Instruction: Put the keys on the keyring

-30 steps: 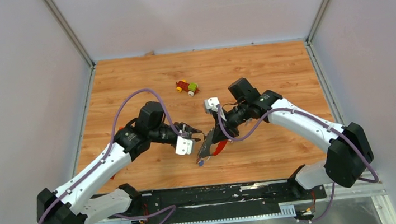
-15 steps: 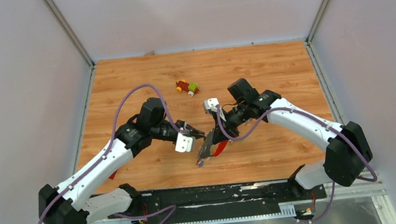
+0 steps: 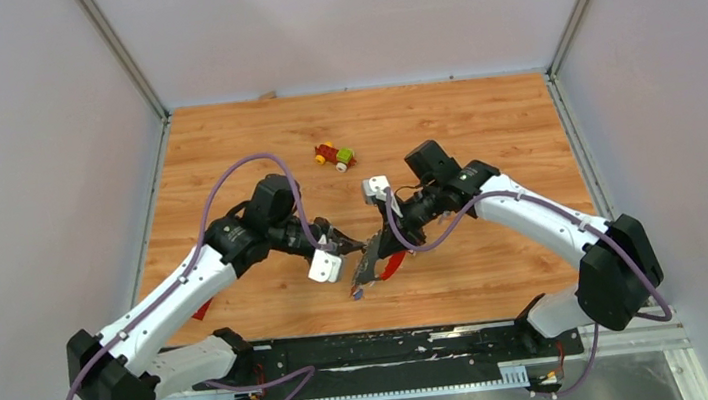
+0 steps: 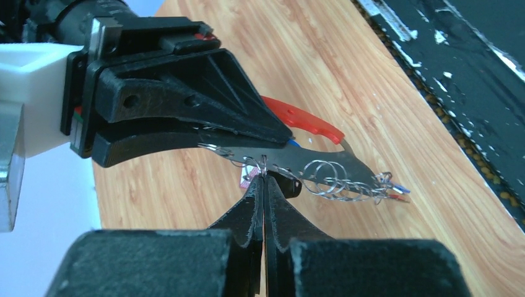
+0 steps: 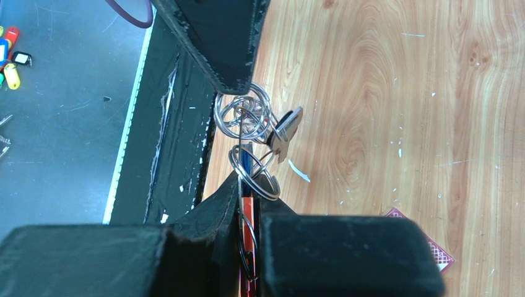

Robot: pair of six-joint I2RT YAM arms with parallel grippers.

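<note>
Starting left, a wire loop of the keyring [image 4: 298,162] is pinched by the closed left gripper [image 4: 264,176]. Its fobs are held midair by the clenched right gripper [image 5: 246,207], keys [image 4: 395,189] dangling. The thin wire could be lost if tugged sideways.

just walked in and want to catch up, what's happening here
Two robot arms meet over the table's near middle. The right gripper is shut on the keyring, its red fob and grey fob sticking out, with small keys dangling at the end. The left gripper is shut on a thin wire loop in that cluster. A toy car sits untouched behind.
</note>
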